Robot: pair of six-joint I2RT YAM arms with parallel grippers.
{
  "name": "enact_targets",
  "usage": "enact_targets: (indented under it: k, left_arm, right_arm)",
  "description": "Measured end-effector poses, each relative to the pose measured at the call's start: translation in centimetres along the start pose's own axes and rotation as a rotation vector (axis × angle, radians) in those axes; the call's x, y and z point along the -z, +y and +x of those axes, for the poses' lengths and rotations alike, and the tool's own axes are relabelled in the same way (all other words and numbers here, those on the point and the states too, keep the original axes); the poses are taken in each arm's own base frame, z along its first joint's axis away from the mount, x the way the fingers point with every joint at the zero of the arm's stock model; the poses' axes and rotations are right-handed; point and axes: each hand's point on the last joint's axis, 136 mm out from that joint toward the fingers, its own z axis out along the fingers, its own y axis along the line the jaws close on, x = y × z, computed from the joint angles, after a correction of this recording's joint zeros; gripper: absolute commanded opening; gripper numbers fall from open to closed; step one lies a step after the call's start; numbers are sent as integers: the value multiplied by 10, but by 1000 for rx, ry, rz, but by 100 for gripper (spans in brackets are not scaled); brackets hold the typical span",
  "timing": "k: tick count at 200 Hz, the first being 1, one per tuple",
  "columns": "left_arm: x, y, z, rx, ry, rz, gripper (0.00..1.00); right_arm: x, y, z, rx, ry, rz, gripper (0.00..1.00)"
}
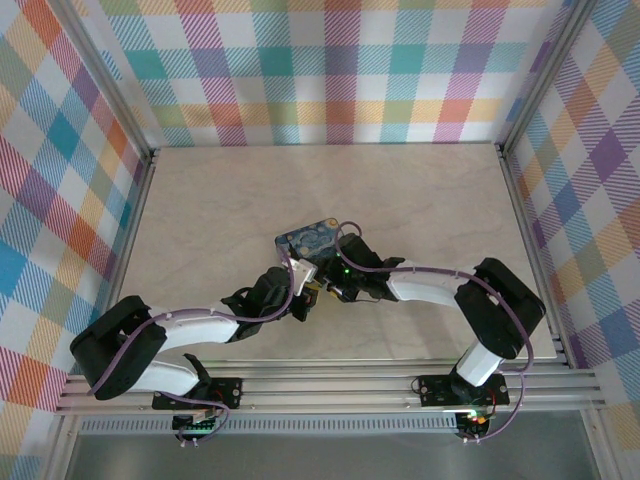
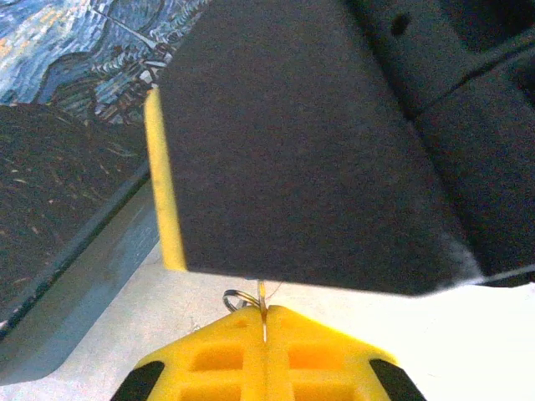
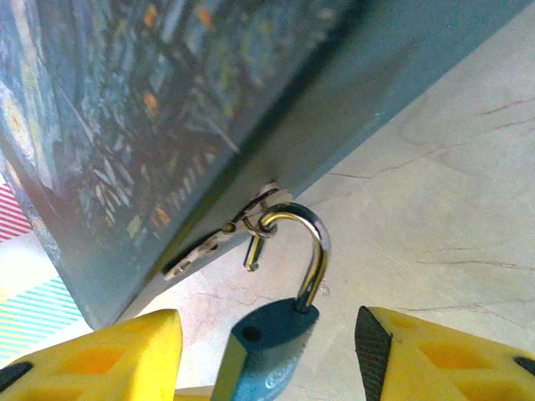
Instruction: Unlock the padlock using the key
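There are two pincers, one tin box, one padlock, one key and one small key ring, all on a pale, marble-veined table.

The left pincer is closed, its two yellow moulded plastic fingertips pressed flat together. They are gripping the key, a thin sliver of metal that sticks out straight ahead from the seam between the tips. The wire key ring curls just left of that seam. Ahead of the tips is a broad, matte black slab with a yellow strip down its left edge. Left of it lies the box, which has a flat, dark blue printed lid and a smooth grey-blue side wall.

The right pincer stands open, one ribbed yellow fingertip on each side of the padlock, and neither touches it. The padlock is between the tips, nearer the left one. Its body is a small bluish metal block with a round hole in its top. Its shackle is a shiny, rounded metal hoop that rises from the body and hooks through the thin metal clasp on the box wall just ahead of the pincer. The hoop's short leg ends in the air, clear of the hole.
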Motion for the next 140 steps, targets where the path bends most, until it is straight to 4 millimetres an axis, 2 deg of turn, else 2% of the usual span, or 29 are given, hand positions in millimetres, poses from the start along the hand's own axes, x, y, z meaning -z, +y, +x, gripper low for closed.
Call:
enact_targets:
  k: [40, 87, 140]
  left_arm:
    - [0, 0, 0, -9, 0, -1, 0]
    - [0, 3, 5, -55, 18, -16, 0]
    - [0, 1, 11, -99, 41, -17, 0]
  right_arm:
    - [2, 0, 1, 1, 3, -1, 54]
    - [3, -2, 4, 7, 23, 7, 22]
    - [3, 1, 7, 16, 37, 6, 3]
